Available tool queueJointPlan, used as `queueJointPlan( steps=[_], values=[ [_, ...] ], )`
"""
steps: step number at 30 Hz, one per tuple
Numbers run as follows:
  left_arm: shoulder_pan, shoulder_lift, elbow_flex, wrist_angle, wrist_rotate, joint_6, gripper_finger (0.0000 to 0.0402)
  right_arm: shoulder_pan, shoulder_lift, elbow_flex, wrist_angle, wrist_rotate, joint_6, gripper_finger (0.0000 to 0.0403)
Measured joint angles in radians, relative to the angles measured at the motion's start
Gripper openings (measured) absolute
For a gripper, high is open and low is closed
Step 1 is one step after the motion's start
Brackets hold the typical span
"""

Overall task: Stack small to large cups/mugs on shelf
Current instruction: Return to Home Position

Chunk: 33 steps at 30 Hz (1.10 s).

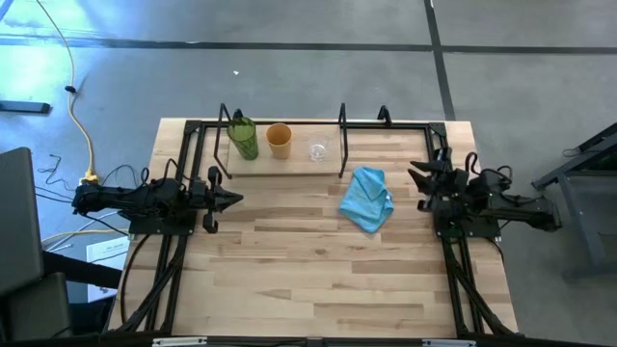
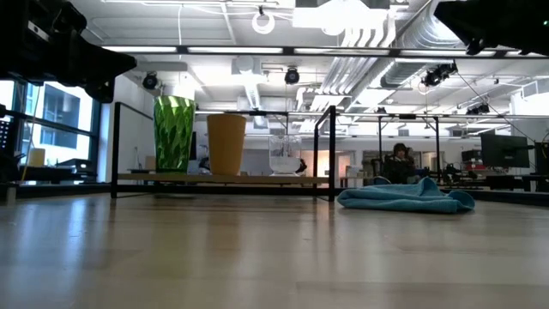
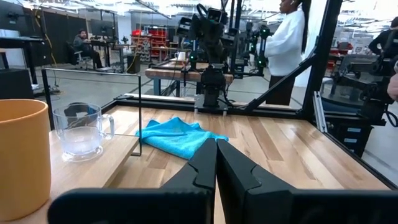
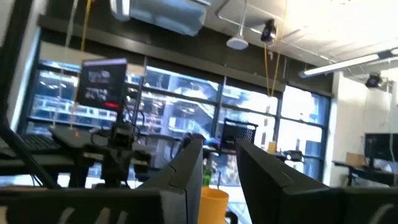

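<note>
Three cups stand in a row by their bases on the low wooden shelf (image 1: 289, 162) at the table's far side: the green cup (image 1: 243, 138) on the left, the orange-tan cup (image 1: 280, 141) in the middle and the small clear glass (image 1: 317, 150) on the right. They also show in the low view: green (image 2: 174, 133), orange-tan (image 2: 226, 143), clear (image 2: 285, 154). My left gripper (image 1: 234, 200) is shut and empty at the table's left side, near the shelf's left end. My right gripper (image 1: 416, 185) is open and empty at the table's right side.
A light blue cloth (image 1: 368, 200) lies crumpled on the table just right of the shelf, between it and my right gripper. Black rod uprights (image 1: 342, 135) stand at the shelf's ends. A bare stretch of tabletop (image 1: 318, 280) reaches to the near edge. People show in the room behind.
</note>
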Motion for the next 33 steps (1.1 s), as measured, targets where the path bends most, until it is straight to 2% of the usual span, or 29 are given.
queueJointPlan(
  steps=[8,12,18,26,30,33],
  values=[
    [0.000,0.000,0.000,0.000,0.000,0.000,0.0001,-0.024,0.000,-0.001,-0.045,0.001,0.012,0.0092],
    [0.000,0.000,0.000,0.000,0.000,-0.007,0.0000,-0.030,0.000,-0.002,-0.079,-0.090,0.053,0.0092],
    [0.000,0.000,0.000,0.000,0.000,-0.007,0.0000,-0.030,0.000,-0.003,-0.186,-0.172,0.105,0.0092],
    [0.000,0.000,0.000,0.002,0.000,-0.011,0.0001,-0.028,0.003,-0.003,-0.184,-0.326,0.116,0.0092],
    [0.000,0.000,0.000,0.004,-0.001,-0.011,0.0000,-0.008,0.003,-0.077,-0.065,-0.332,0.142,0.0092],
    [0.000,0.000,0.000,0.013,-0.002,-0.011,0.0001,0.009,0.011,-0.076,-0.079,-0.298,0.146,0.0092]
  ],
)
